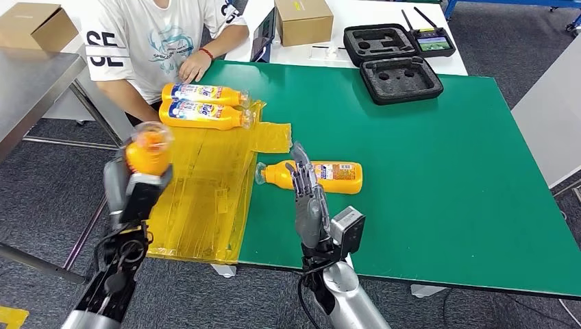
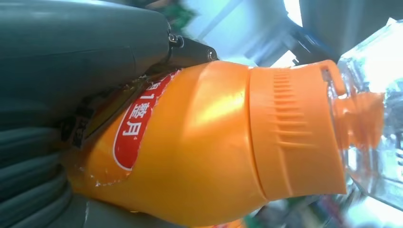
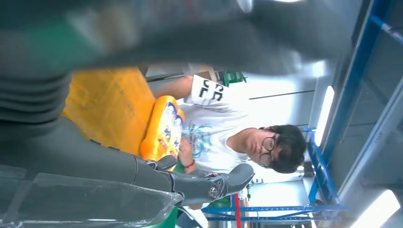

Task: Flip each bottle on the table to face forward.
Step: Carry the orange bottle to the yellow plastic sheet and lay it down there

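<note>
my left hand (image 1: 137, 188) holds an orange bottle (image 1: 149, 149) lifted off the table, over the near left part of the yellow sheet (image 1: 199, 205), its clear cap end pointing up toward my head camera. in the left wrist view the red label and the orange collar sit right against my thumb, so the grip looks firm. my right hand (image 1: 306, 199) is empty, fingers straight and a little apart, held well above the lone bottle (image 1: 312, 175) that lies on its side on the green table (image 1: 445, 171), cap end to the left. two more bottles (image 1: 204, 104) lie side by side at the far end of the sheet, labels up, just by a seated person's hand (image 1: 193, 67).

i judge i'm mid-flip with the left bottle: next it must be turned label up and laid on the sheet near the other two. after that the lone bottle needs a grasp around its body and a roll.
</note>
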Controlling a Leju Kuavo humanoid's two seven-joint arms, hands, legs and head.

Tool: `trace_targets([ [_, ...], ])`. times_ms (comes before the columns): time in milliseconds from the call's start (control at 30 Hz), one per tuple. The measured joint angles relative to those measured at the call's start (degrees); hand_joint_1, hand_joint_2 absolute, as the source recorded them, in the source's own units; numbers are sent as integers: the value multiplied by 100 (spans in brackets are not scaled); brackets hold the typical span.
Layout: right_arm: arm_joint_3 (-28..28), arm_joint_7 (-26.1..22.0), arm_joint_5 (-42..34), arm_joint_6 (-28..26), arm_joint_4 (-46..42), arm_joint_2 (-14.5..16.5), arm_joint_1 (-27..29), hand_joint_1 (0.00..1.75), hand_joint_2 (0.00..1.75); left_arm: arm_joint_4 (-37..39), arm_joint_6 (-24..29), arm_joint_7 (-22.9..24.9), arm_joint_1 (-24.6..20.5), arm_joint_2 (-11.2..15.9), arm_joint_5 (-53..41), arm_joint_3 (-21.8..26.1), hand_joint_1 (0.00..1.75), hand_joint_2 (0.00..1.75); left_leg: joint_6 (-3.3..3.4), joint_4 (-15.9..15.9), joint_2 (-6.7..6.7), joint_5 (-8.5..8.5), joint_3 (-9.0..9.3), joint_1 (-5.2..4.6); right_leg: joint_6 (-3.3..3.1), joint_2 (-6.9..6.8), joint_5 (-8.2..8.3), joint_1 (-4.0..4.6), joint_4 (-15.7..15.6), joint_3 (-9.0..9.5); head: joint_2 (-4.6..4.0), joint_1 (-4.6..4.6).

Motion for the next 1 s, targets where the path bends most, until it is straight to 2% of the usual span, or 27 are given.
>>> trace_targets([
  [67, -2, 0, -48, 15, -39, -1, -1, 0, 175, 374, -100, 186, -272, 64, -549, -224, 175, 175, 4, 0, -3, 4, -1, 0, 1, -2, 1, 0, 1, 4, 0, 1],
  [233, -2, 0, -79, 51, -67, 0, -3, 0, 175, 980, -235, 425, -692, 127, -1073, -615, 175, 175, 4, 1, 0, 4, -1, -2, 3, 2, 3, -2, 1, 4, 0, 1],
  [367, 0, 0, -99, 86, -59, 0, -25, 0, 175, 1374, -559, 610, -985, 178, -1620, -931, 175, 175, 4, 1, -2, 4, -3, -1, 2, -1, 1, -1, 1, 1, -1, 0],
  [533, 43, 0, -182, 108, -7, 0, -108, 0, 175, 2306, -1500, 712, -1708, 144, -2201, -1571, 175, 175, 5, 1, -3, 5, -4, -1, 2, 0, 2, -1, 1, 0, -1, 0],
  [667, 74, 0, -194, 136, 44, -2, -112, 0, 175, 3185, -2642, 774, -2247, 59, -2428, -2120, 175, 175, 5, 2, -2, 5, -4, -2, 4, 1, 3, -2, 2, 2, -1, 1],
  [733, 83, 0, -198, 155, 79, -2, -113, 0, 175, 3535, -3026, 796, -2417, 30, -2457, -2332, 175, 175, 5, 2, 0, 5, -4, -2, 4, 2, 4, -2, 2, 2, -1, 1],
  [1000, 88, 0, -201, 181, 228, -1, -164, 0, 175, 4307, -3694, 783, -2852, -19, -2403, -2731, 175, 175, 5, 1, -1, 4, -4, 0, 2, 2, 2, 1, 3, 2, 0, -1],
])
